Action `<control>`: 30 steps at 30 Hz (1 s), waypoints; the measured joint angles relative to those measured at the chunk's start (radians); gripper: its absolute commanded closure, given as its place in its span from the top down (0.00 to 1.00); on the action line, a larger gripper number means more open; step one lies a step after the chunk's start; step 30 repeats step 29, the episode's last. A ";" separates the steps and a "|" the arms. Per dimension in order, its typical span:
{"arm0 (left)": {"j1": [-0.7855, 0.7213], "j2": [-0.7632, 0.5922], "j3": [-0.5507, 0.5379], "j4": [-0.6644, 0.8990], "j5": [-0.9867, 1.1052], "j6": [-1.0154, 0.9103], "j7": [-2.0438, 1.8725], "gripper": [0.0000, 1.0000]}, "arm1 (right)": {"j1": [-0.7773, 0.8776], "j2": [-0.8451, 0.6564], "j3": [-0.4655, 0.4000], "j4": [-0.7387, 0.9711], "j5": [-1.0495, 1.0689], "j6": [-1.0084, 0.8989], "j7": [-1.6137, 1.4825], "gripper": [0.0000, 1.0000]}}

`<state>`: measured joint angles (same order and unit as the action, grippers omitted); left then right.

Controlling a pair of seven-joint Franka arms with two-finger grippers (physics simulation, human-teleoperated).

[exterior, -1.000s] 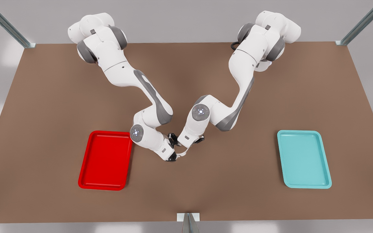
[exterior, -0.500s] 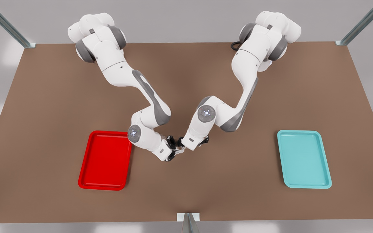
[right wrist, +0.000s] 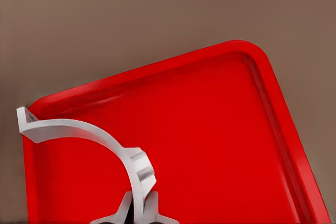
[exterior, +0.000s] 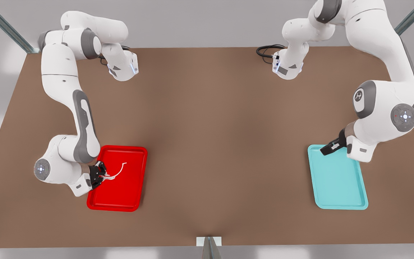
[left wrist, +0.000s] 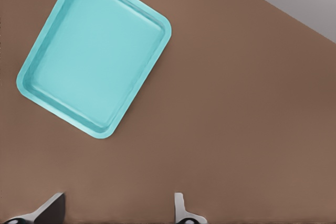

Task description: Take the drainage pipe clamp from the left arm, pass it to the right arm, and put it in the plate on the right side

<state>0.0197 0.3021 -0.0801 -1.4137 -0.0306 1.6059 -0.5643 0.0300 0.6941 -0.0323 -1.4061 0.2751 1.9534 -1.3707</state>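
Now right hand (exterior: 101, 175) grips clamp (exterior: 118, 171) over red plate (exterior: 135, 180).

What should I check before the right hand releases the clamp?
1. Grip: right hand is shut on the clamp, pinching one end. Ok.
2. Position: in the front view the clamp lies within the red tray rim; the right wrist view shows red beneath it. Ok.
3. Height: whether the clamp touches the tray floor or hangs above it. Cannot tell.
4. Tray contents: nothing else lies in it. Ok.
5. Left hand: open, apart from the handoff, by the teal tray, on the front view's right. Ok.
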 measured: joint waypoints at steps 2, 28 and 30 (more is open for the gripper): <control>-0.001 -0.012 -0.001 -0.023 -0.008 -0.008 0.028 1.00 | 0.006 0.008 0.003 -0.021 -0.004 -0.006 -0.012 0.21; 0.005 0.021 -0.006 0.120 -0.003 -0.150 0.214 1.00 | 0.100 -0.473 -0.002 -0.012 -0.227 -0.474 0.437 1.00; 0.004 0.021 -0.006 0.120 -0.003 -0.152 0.217 1.00 | 0.097 -0.503 -0.003 -0.016 -0.240 -0.500 0.488 1.00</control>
